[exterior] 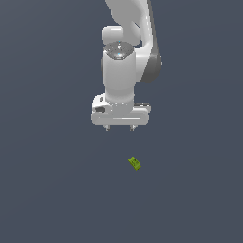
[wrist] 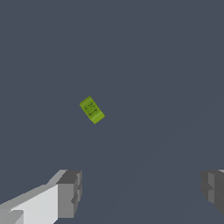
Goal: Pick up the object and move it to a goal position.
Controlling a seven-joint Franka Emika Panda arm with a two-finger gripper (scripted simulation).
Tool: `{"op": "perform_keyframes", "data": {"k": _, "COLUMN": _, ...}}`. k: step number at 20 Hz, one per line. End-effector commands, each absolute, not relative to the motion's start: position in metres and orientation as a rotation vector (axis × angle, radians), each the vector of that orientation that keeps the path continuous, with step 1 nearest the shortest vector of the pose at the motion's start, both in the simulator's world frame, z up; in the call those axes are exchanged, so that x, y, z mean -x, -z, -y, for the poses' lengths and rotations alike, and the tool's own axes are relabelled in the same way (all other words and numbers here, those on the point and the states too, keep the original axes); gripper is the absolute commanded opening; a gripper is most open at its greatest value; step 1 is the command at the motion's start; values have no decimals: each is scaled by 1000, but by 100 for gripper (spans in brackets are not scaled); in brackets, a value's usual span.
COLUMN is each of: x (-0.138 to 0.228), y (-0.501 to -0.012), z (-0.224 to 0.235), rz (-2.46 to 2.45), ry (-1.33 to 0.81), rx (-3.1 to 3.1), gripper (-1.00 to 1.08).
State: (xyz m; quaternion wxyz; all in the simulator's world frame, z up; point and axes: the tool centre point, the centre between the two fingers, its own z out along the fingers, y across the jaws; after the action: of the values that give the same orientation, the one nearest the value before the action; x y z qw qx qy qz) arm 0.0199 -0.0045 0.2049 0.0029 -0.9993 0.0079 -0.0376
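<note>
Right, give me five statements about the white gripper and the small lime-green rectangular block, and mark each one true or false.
1. The white gripper is shut on the small lime-green rectangular block. False: its jaws stand open and hold nothing.
2. The block lies apart from the gripper, untouched. True.
3. In the wrist view, both grey fingertips show with a wide gap between them. True.
4. The block is red. False: it is lime green with faint darker markings.
5. A second block lies beside it. False: only one block is in view.

Lime-green block (exterior: 135,163)
Tiny, rectangular, faint dark markings; lies flat on the surface, turned diagonally, untouched.
</note>
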Motion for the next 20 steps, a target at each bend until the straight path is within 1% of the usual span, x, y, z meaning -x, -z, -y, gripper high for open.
{"op": "perform_keyframes", "data": {"k": 1, "x": -20, "y": -205, "z": 5, "rz": -25, "ry": 118, "rx": 3133, "gripper": 100}}
{"op": "perform_keyframes", "data": {"k": 12, "x": -8, "y": -190, "z": -21, "rz": 90, "ry": 52, "rx": 3146, "gripper": 100}}
{"op": "perform_keyframes", "data": {"k": 20, "x": -16, "y": -183, "z": -23, "rz": 156, "ry": 50, "rx": 3145, "gripper": 100}}
